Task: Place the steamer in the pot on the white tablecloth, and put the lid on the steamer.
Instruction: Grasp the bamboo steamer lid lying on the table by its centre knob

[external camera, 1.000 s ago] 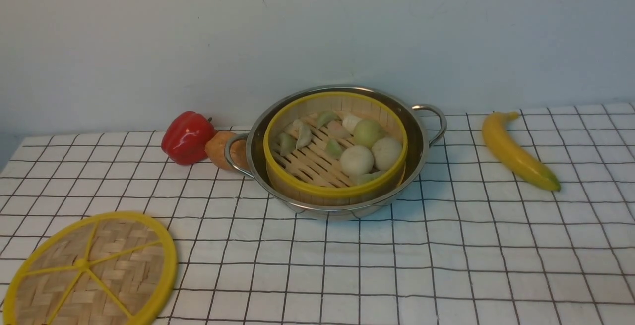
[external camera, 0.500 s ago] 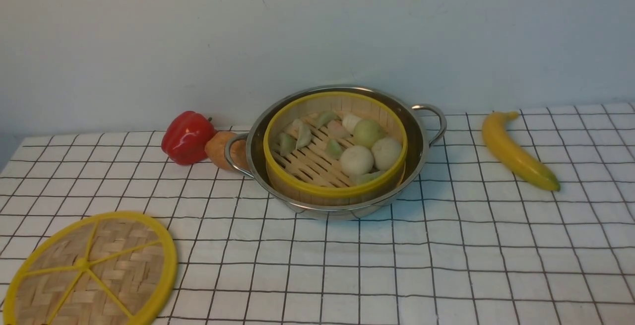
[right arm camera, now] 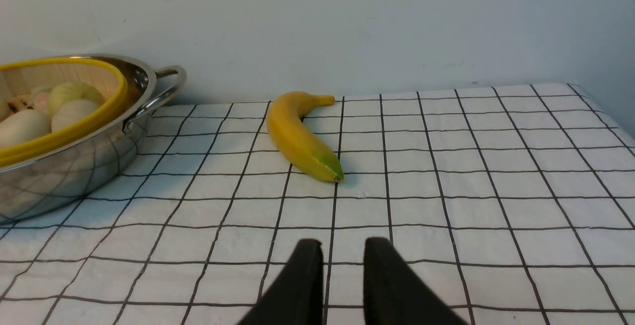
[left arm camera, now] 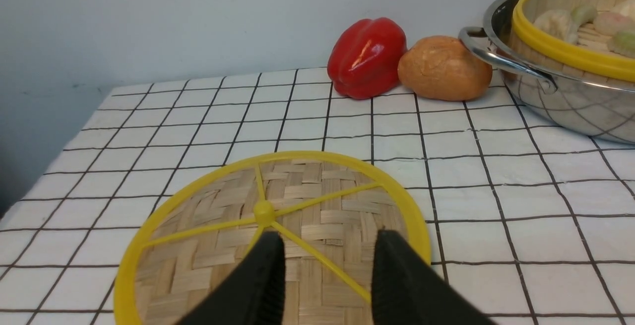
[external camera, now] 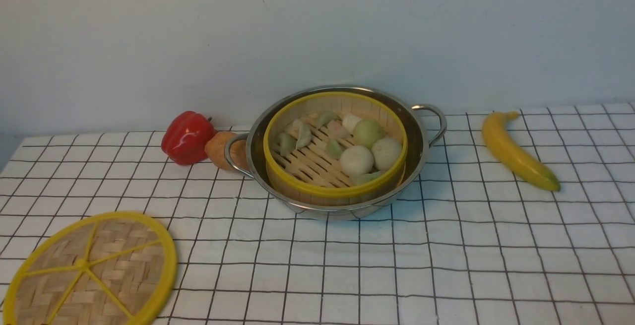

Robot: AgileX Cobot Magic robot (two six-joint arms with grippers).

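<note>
The steamer [external camera: 307,163], a bamboo basket with a yellow rim, sits inside the shiny pot [external camera: 421,141] on the white tablecloth [external camera: 446,265]; it holds round buns and dumplings. The lid [external camera: 89,265], a flat woven disc with yellow spokes, lies on the cloth at the near left. Neither gripper shows in the front view. In the left wrist view my left gripper [left arm camera: 327,235] hovers open over the lid [left arm camera: 307,201], a spoke running under the gap. My right gripper [right arm camera: 342,241] stands open above bare cloth, its gap narrow, nothing between the fingers.
A red pepper [external camera: 187,136] and a brown round roll [external camera: 221,149] lie against the pot's left handle. A banana [external camera: 516,151] lies on the cloth to the pot's right. A pale wall runs close behind the table.
</note>
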